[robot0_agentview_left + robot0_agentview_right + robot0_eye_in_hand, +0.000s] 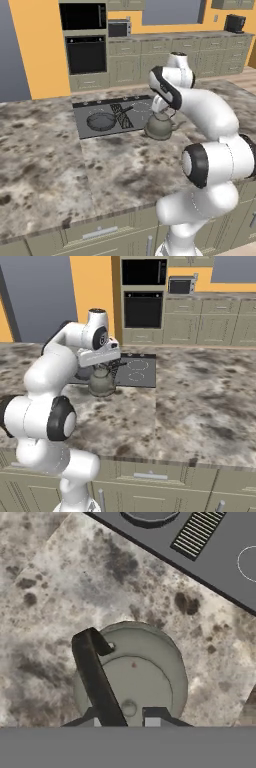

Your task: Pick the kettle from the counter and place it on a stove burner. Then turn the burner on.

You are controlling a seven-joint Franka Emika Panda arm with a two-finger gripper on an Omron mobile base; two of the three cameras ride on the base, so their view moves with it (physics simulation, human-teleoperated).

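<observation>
Gripper: we see ours [125,722] closed narrow around the kettle's black handle [95,679].
Kettle: our kettle [160,126] sits on the counter [115,165], just beside the cooktop's [112,120] near edge.

One kettle [160,126] stood on the counter [45,155]. One frying pan [101,120] lay on the single cooktop [97,107]. Two white burner rings [138,363] could be counted on the cooktop in the right base view. One vent grille [120,115] crossed its middle. Along the far wall were two stacked dark ovens [86,54], one microwave [118,28] and one black appliance [234,23].
</observation>
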